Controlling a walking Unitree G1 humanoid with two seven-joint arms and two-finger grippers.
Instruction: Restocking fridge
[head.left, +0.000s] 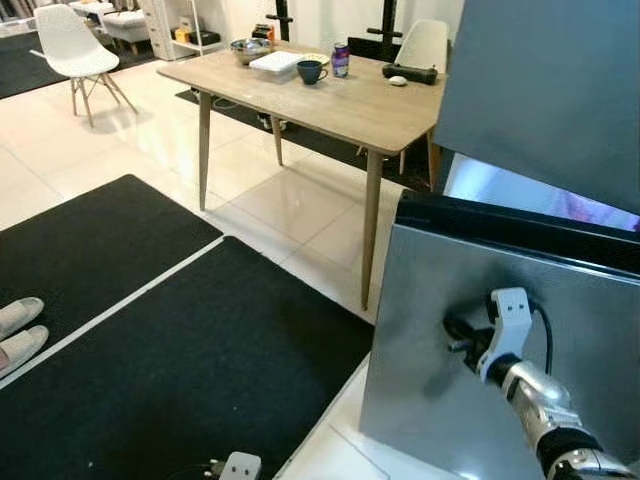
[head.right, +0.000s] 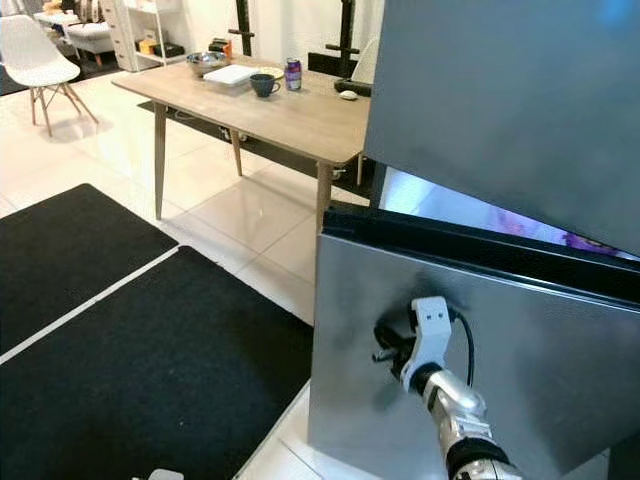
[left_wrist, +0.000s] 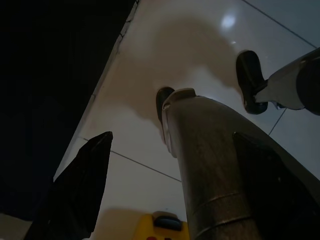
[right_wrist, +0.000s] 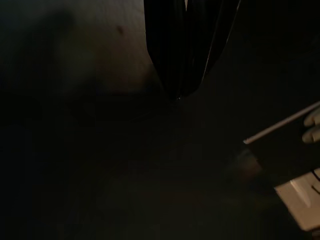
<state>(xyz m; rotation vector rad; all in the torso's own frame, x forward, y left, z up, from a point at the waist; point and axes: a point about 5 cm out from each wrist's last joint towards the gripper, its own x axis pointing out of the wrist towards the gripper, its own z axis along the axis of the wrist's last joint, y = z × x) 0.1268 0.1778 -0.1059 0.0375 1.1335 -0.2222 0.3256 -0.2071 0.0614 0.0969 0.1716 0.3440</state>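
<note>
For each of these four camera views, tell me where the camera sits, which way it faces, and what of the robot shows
Left eye view: on the head, looking forward and down at the fridge door, wooden table and black mats; right arm with right gripper against the door.
Right eye view: beside it, same scene; shares the door, table and right gripper with the left eye.
Left wrist view: on the idle left arm, facing the tiled floor; left gripper fingers apart, the robot's leg between them.
Right wrist view: very dark; right gripper's fingers close together against a dim surface.
</note>
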